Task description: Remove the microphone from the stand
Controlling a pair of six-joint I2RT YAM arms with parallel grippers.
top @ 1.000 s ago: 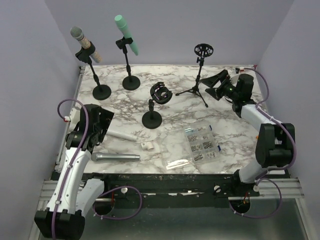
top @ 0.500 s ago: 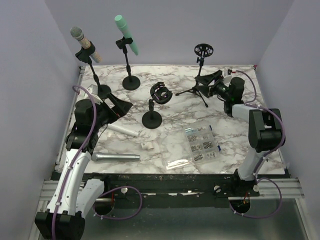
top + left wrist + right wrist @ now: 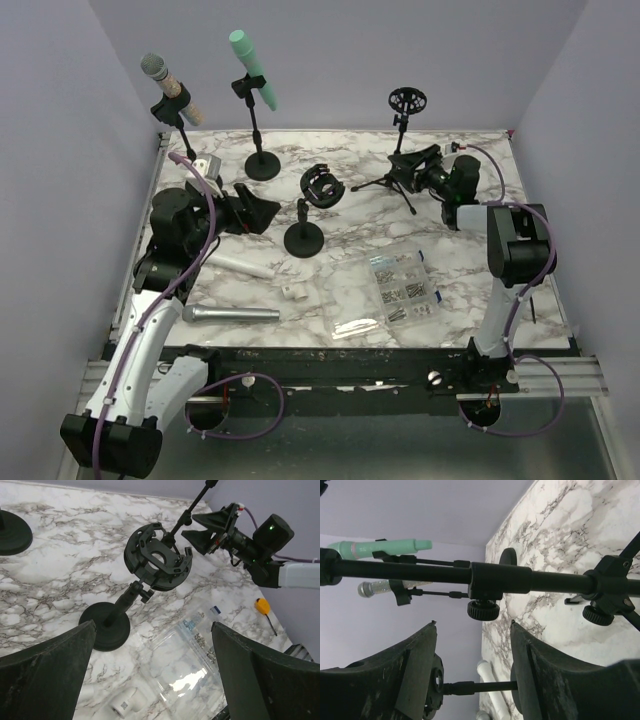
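Holding the left pincer [image 3: 258,207] spread wide, pointing at the round clip [image 3: 321,187] on the middle stand [image 3: 303,238]. Holding the right pincer [image 3: 410,165] spread too, just beside the tripod pole [image 3: 400,140] at the far right. Sitting on stands [image 3: 262,165] at the far left: green microphone [image 3: 252,68] and silver microphone [image 3: 170,88].

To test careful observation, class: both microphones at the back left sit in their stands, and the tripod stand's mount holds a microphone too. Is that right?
Not quite. The tripod stand's mount is empty, as the top external view shows. The green microphone and the silver-headed microphone do sit in their stands at the back left.
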